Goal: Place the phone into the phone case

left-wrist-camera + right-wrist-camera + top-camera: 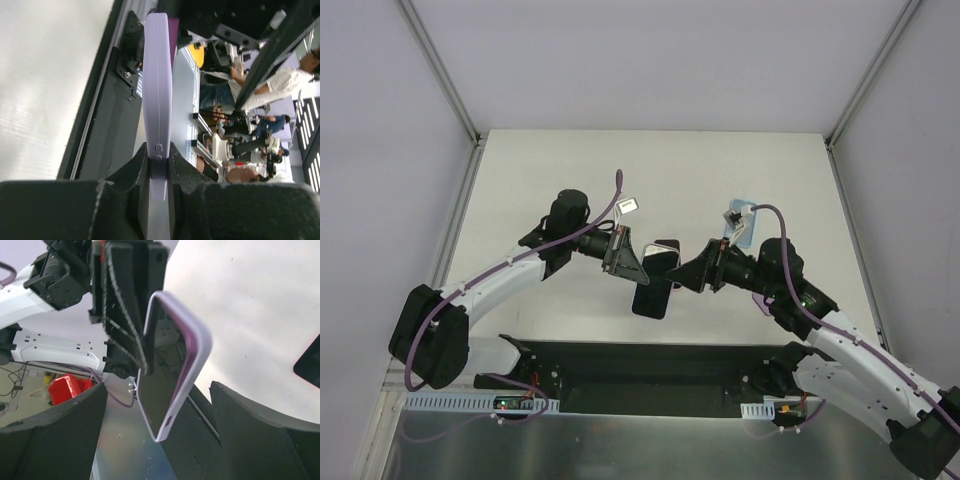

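The phone [162,375], dark screen with a purple edge, sits inside the lilac phone case [197,347]. It hangs above the table, held flat. My left gripper [159,160] is shut on one long side of the case [157,75], with a finger on each flat face. From above, the phone [652,298] shows as a dark slab between the two arms, held by the left gripper [638,265]. My right gripper [159,390] is open, and its fingers stand apart on either side of the phone's free edge without touching it. It faces the left gripper [646,278].
A light blue flat object [742,210] lies on the white table [530,180] behind the right arm. A small white part is fixed to the left gripper. A dark flat object [307,362] rests on the table near the middle. The black base rail [650,375] runs along the near edge.
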`<state>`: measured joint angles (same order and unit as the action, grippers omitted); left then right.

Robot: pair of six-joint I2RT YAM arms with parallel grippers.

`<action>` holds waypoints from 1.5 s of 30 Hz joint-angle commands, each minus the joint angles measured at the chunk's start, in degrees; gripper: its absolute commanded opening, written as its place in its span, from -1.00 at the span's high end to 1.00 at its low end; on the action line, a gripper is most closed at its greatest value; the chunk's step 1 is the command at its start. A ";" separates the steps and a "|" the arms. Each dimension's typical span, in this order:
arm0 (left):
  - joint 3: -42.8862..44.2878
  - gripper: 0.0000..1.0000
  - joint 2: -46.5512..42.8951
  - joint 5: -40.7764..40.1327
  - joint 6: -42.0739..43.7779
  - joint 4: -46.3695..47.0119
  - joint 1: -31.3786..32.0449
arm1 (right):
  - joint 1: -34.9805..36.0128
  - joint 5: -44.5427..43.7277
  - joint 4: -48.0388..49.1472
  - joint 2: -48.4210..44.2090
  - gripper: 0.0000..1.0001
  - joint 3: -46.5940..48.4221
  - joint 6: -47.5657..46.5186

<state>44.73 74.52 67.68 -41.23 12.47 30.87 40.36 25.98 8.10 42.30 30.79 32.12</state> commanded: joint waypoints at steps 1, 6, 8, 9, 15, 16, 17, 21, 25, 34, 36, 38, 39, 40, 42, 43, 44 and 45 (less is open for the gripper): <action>3.96 1.00 -3.59 6.85 3.79 0.01 1.82 | -1.51 -1.55 -9.68 1.11 -0.73 6.21 -4.87; 3.87 1.00 -3.95 7.64 4.49 -0.16 3.14 | -1.60 3.10 -8.36 3.84 -0.70 8.76 -4.87; 3.96 1.00 -3.42 8.26 4.76 -0.43 3.23 | -1.69 3.73 -6.71 3.49 -0.63 8.59 -4.61; 3.96 1.00 -3.24 8.26 4.76 -0.52 3.23 | -1.60 4.08 -6.17 2.88 -0.59 8.50 -4.43; 4.49 1.00 -2.19 8.26 5.55 -2.35 3.40 | -1.60 5.93 -2.47 3.66 -0.12 9.11 -2.67; 4.66 1.00 -1.93 8.17 5.90 -2.80 3.40 | -1.60 6.10 -2.30 3.84 0.04 9.38 -2.68; 5.10 1.00 -1.66 6.95 5.99 -3.24 3.40 | -1.60 6.10 -2.04 4.19 0.13 9.73 -2.76; 6.33 1.00 -0.43 3.70 7.30 -6.31 3.40 | -1.51 6.28 -1.59 5.42 0.73 9.64 -4.08; 7.65 1.00 0.80 1.06 11.16 -13.50 3.40 | -1.51 5.49 -2.12 4.98 0.97 11.05 -4.52; 9.23 1.00 1.42 3.33 12.93 -15.28 3.75 | -1.42 2.76 -9.24 3.40 -0.10 12.63 -5.75; 10.02 1.00 1.07 5.61 13.11 -15.37 3.93 | -1.42 3.03 -9.06 4.01 -0.14 12.89 -6.01; 10.20 1.00 0.63 6.41 13.63 -15.28 4.46 | -1.51 3.90 -8.98 4.89 -0.15 13.94 -6.19; 10.29 1.00 0.54 6.50 13.72 -15.28 4.72 | -1.42 4.86 -8.89 5.94 -0.15 14.30 -6.28; 10.29 1.00 0.62 6.67 13.90 -15.28 4.90 | -1.42 5.13 -8.80 6.38 -0.15 14.65 -6.45; 10.20 1.00 0.62 7.02 13.99 -15.28 5.34 | -1.42 5.22 -8.89 7.53 -0.18 15.27 -7.33; 10.03 1.00 0.80 7.20 13.99 -15.28 5.43 | -1.42 5.31 -8.89 8.05 -0.18 15.70 -7.59; 9.94 1.00 0.80 7.29 14.07 -15.28 5.69 | -1.51 5.40 -8.89 9.28 -0.19 15.97 -7.86; 9.94 1.00 0.89 7.20 14.16 -15.19 5.78 | -1.42 6.01 -8.89 9.98 -0.12 16.67 -8.03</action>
<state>52.27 76.07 70.74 -28.77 -3.44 35.64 38.61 29.61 -3.27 50.15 43.38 25.89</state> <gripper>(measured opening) 0.124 0.592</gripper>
